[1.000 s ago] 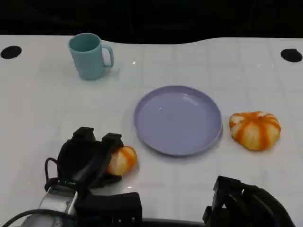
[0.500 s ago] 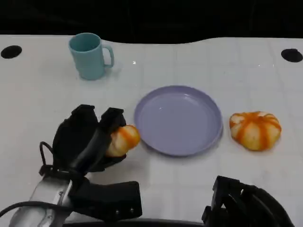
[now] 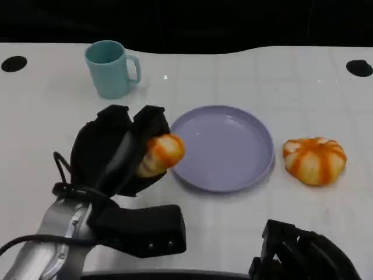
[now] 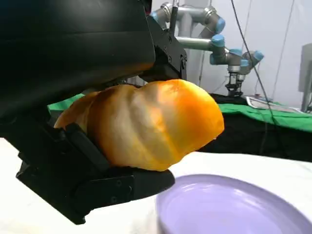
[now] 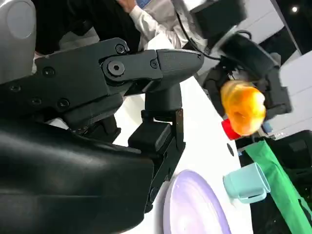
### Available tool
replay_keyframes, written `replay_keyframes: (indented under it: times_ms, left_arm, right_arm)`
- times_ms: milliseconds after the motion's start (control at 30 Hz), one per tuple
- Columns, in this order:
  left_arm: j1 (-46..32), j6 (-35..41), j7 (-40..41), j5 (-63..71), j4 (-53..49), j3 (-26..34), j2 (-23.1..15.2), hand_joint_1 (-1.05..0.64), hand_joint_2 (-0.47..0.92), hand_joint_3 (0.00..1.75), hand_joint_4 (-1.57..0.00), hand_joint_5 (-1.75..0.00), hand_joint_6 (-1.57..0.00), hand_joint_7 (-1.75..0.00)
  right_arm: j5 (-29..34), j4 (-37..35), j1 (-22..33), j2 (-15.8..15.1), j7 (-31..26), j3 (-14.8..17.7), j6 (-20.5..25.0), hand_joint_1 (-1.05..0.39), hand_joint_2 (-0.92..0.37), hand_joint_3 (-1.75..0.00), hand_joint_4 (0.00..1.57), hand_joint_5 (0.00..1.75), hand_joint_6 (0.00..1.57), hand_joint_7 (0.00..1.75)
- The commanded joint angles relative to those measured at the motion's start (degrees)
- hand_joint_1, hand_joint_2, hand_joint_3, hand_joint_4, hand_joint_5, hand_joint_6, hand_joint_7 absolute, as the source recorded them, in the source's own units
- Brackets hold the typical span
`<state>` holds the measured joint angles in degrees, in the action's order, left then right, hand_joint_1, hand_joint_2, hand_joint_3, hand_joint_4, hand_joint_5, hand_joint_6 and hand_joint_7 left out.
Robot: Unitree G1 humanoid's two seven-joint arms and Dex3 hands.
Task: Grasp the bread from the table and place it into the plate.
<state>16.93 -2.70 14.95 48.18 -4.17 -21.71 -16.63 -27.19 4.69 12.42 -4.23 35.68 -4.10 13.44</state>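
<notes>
My left hand (image 3: 116, 153) grips a small orange and white bread roll (image 3: 161, 153) and holds it above the table, just at the left rim of the lilac plate (image 3: 224, 147). In the left wrist view the roll (image 4: 151, 124) sits between the black fingers, with the plate (image 4: 229, 207) below and beyond it. The right wrist view shows the same roll (image 5: 242, 106) in the left hand (image 5: 253, 73) and the plate (image 5: 192, 207). My right hand (image 3: 306, 254) is held up at the near right edge, holding nothing, its fingers (image 5: 122, 73) closed.
A teal mug (image 3: 111, 68) stands at the back left. A larger orange and white striped bun (image 3: 315, 160) lies on the table right of the plate. Two black round holes (image 3: 358, 67) mark the far corners. A person in a white sleeve (image 5: 146, 19) is at the near left side of the table.
My left hand has lifted the roll off the table and carried it a little forward and right, from just short of the plate to its left rim. The right hand has stayed put.
</notes>
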Motion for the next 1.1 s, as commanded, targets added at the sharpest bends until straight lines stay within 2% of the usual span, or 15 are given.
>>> replay_keyframes:
  times_ms: [33, 167, 267, 433, 567, 767, 800, 833, 867, 900, 933, 1000, 1033, 1100]
  left_arm:
    - [4.52, -0.56, -1.89, -0.79, -3.24, -0.67, 1.61, -0.12, 0.30, 1.22, -0.93, -1.75, -0.73, -1.75]
    - [8.33, -0.33, -3.21, -1.08, -8.00, -2.20, 4.25, -0.15, 0.36, 1.25, -0.94, -1.75, -0.73, -1.73]
    - [10.66, -1.33, -2.68, -1.60, -12.56, -3.07, 5.91, -0.16, 0.36, 1.23, -0.94, -1.75, -0.72, -1.74]
    - [14.95, -4.46, 0.42, -2.17, -22.88, -4.60, 8.99, -0.16, 0.37, 1.16, -0.94, -1.75, -0.71, -1.75]
    - [18.49, -9.31, 5.85, -3.62, -32.94, -4.92, 11.89, -0.16, 0.39, 1.15, -0.96, -1.75, -0.74, -1.75]
    - [23.11, -10.56, 6.40, -4.80, -42.35, -5.59, 14.48, -0.16, 0.43, 1.16, -0.89, -1.75, -0.71, -1.70]
    - [23.73, -10.23, 5.31, -5.31, -43.20, -5.47, 14.89, -0.17, 0.46, 1.13, -0.87, -1.75, -0.75, -1.55]
    - [24.37, -9.60, 3.98, -5.92, -43.99, -5.35, 15.37, -0.19, 0.52, 0.97, -0.80, -1.72, -0.82, -1.21]
    - [24.85, -9.18, 3.23, -6.36, -44.59, -5.34, 15.68, -0.21, 0.60, 0.80, -0.76, -1.68, -0.88, -0.95]
    - [25.32, -9.15, 3.03, -6.30, -45.18, -5.68, 15.78, -0.22, 0.66, 0.66, -0.75, -1.63, -0.92, -0.77]
    - [25.77, -9.49, 2.88, -5.99, -45.67, -6.22, 15.64, -0.23, 0.75, 0.46, -0.71, -1.49, -0.90, -0.53]
    - [26.61, -9.83, 1.33, -5.64, -46.24, -7.22, 15.33, -0.24, 0.87, 0.23, -0.64, -1.35, -0.84, -0.25]
    - [26.95, -9.90, 0.55, -5.61, -46.42, -7.57, 15.23, -0.29, 0.90, 0.15, -0.57, -1.13, -0.73, -0.12]
    - [27.42, -9.10, -1.27, -5.77, -46.27, -7.97, 15.29, -0.37, 0.92, 0.10, -0.49, -0.82, -0.59, -0.03]
  right_arm:
    - [-0.20, 0.14, 0.37, -0.37, -0.20, 0.33, 0.04, -0.71, -0.92, -0.23, 0.85, 1.60, 0.77, 1.38]
    - [-0.05, 0.64, 0.71, -0.28, -0.40, 0.01, 0.05, -0.72, -0.92, -0.23, 0.86, 1.60, 0.77, 1.39]
    - [0.16, 1.06, 0.95, -0.34, -0.74, -0.16, 0.11, -0.72, -0.92, -0.22, 0.86, 1.60, 0.77, 1.39]
    - [0.14, 1.07, 1.15, -0.42, -0.34, -0.38, -0.30, -0.72, -0.92, -0.23, 0.86, 1.60, 0.76, 1.40]
    - [0.11, 0.92, 1.14, -0.41, -0.26, -0.43, -0.41, -0.72, -0.92, -0.24, 0.86, 1.60, 0.76, 1.40]
    - [0.09, 0.81, 1.23, -0.46, 0.31, -0.65, -0.84, -0.71, -0.92, -0.25, 0.86, 1.60, 0.76, 1.39]
    - [0.09, 0.82, 1.26, -0.46, 0.32, -0.68, -0.85, -0.71, -0.92, -0.25, 0.85, 1.59, 0.76, 1.39]
    - [0.18, 0.93, 1.29, -0.47, 0.15, -0.74, -0.75, -0.72, -0.92, -0.25, 0.85, 1.59, 0.76, 1.38]
    - [0.29, 1.00, 1.31, -0.48, 0.03, -0.78, -0.74, -0.72, -0.92, -0.24, 0.85, 1.59, 0.77, 1.38]
    - [0.38, 1.06, 1.30, -0.50, -0.07, -0.83, -0.72, -0.72, -0.92, -0.24, 0.86, 1.59, 0.77, 1.38]
    - [0.34, 1.07, 1.30, -0.44, -0.11, -0.84, -0.71, -0.72, -0.92, -0.24, 0.86, 1.59, 0.77, 1.38]
    - [0.66, 1.18, 1.30, -0.36, -0.32, -1.01, -1.03, -0.72, -0.92, -0.24, 0.86, 1.59, 0.78, 1.38]
    - [0.77, 1.21, 1.27, -0.34, -0.38, -1.08, -1.13, -0.72, -0.92, -0.24, 0.86, 1.59, 0.78, 1.38]
    - [0.65, 1.22, 1.20, -0.28, -0.51, -1.10, -0.96, -0.72, -0.92, -0.25, 0.86, 1.59, 0.78, 1.39]
